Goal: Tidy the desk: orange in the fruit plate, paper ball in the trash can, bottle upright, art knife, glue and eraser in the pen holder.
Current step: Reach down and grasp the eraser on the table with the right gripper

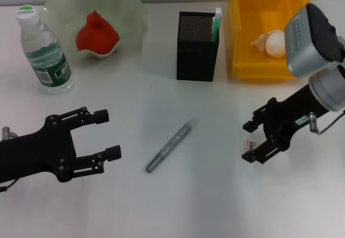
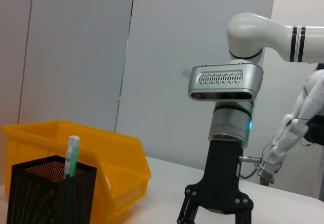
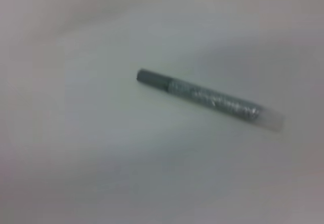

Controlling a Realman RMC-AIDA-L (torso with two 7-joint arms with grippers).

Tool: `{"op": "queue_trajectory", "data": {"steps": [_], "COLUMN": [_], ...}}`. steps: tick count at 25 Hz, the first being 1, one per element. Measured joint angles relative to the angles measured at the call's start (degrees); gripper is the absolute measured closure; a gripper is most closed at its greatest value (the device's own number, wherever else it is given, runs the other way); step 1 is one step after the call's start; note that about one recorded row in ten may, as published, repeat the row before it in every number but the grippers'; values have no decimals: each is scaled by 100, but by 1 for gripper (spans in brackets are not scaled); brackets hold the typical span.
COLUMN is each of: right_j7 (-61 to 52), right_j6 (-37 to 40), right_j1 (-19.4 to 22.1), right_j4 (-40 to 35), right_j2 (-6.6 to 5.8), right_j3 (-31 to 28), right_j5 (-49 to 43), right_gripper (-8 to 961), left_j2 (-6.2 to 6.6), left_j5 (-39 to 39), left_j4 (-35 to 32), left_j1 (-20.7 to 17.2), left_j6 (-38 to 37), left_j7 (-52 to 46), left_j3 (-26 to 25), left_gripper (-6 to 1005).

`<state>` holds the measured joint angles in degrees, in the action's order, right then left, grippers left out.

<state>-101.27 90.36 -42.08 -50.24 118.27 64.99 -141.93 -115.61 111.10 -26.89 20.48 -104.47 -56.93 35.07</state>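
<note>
From the head camera I see the right gripper [image 1: 252, 145] low over the desk [image 1: 215, 205] on the right, its fingers open around the eraser [image 1: 249, 145]; the left gripper [image 1: 108, 134] hangs at the near left with its fingers spread and nothing between them; the orange [image 1: 96, 35] sits in the fruit plate [image 1: 129, 6], the bottle [image 1: 44, 51] stands upright just left of it, the paper ball [image 1: 271, 43] lies in the trash can [image 1: 242, 33], and a green-and-white stick [image 1: 217, 23] stands in the pen holder [image 1: 197, 46]; a grey pen-like stick [image 1: 171, 145] lies on the desk between the grippers.

On the left wrist camera I get the pen holder beside the trash can, and the right arm [image 2: 228, 133] farther off.

The right wrist camera gives me only the grey stick on the desk.
</note>
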Motion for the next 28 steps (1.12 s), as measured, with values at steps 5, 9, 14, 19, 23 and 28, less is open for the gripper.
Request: {"op": "queue_trajectory", "data": {"steps": [5,9,14,19,23,28], "right_j7": [-11,-15,-18,-25,-10,34], "right_j6": [85,71,30,-28,-30,-61], "right_j1": [-18,-28,-28,-36,-51,-54], "right_j4": [-17,-37,-153,-228,-231,-232], "right_j2": [3,11,46,66,66,75], "right_j3": [101,216,260,262,269,357], "right_j5": [-116,-169,-261,-379,-386,-388], "right_gripper": [183,183,184,186,188,190], "left_j2": [-17,-39,-68,-84,-93,-110], "left_j5": [0,-1,-1,-1,-1,-1], "left_j4": [0,22,41,53,53,53], "left_j1": [0,0,-1,-1,0,-1], "left_j6": [14,23,24,25,24,24], "left_j7": [-2,3,38,44,45,47], "left_j3": [0,0,0,0,0,0], "left_gripper": [198,198,198,198,198,198]}}
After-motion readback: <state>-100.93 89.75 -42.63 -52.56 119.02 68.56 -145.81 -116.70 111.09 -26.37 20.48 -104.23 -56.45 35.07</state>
